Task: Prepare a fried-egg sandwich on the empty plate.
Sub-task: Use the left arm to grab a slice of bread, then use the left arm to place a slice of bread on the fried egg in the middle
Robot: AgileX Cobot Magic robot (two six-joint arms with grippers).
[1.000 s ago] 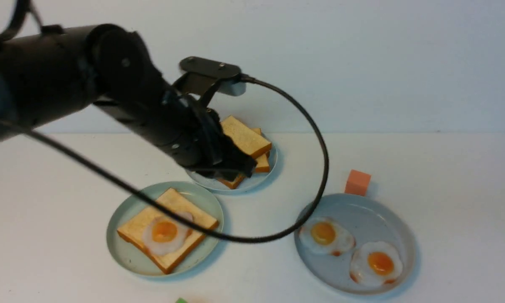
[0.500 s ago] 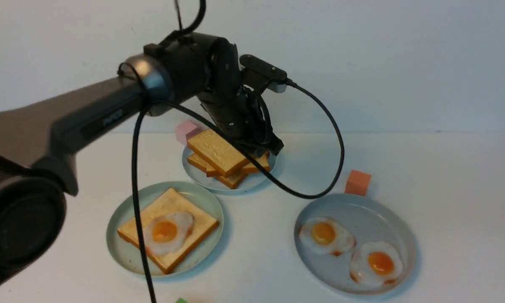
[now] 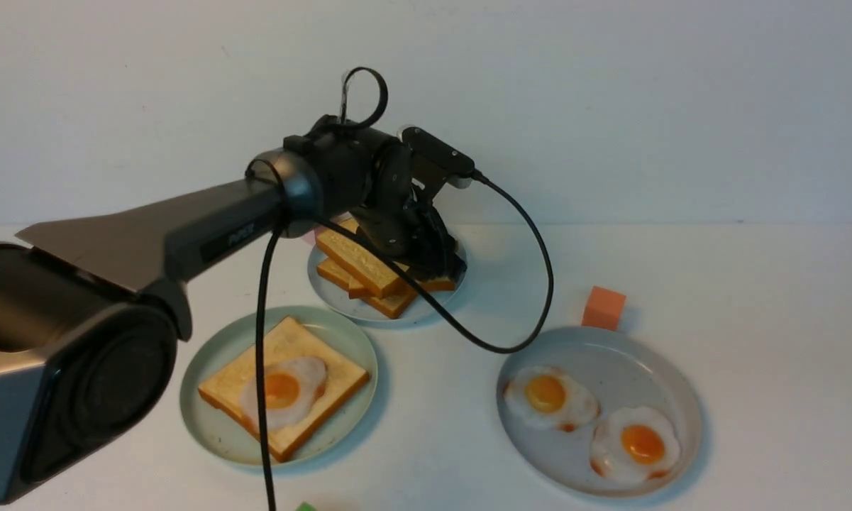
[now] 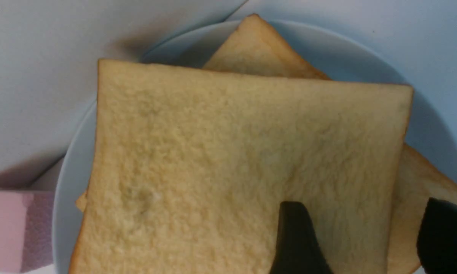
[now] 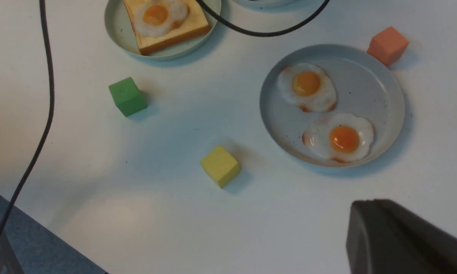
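Observation:
A toast slice topped with a fried egg lies on the pale mint-green plate, which the right wrist view also shows as the plate. My left gripper is down at the right side of the toast stack on the small grey-blue plate. In the left wrist view this gripper is open. One of its fingers is over the top slice and the other is beyond that slice's edge. My right gripper is shut and holds nothing, hovering above bare table.
A grey plate at the right holds two fried eggs. An orange cube stands behind it. A green cube and a yellow cube sit on the near table. A pink block is beside the toast plate.
My left arm has swung away from the camera and down to the right edge of the toast stack, and its gripper has opened. The plates and food have not moved.

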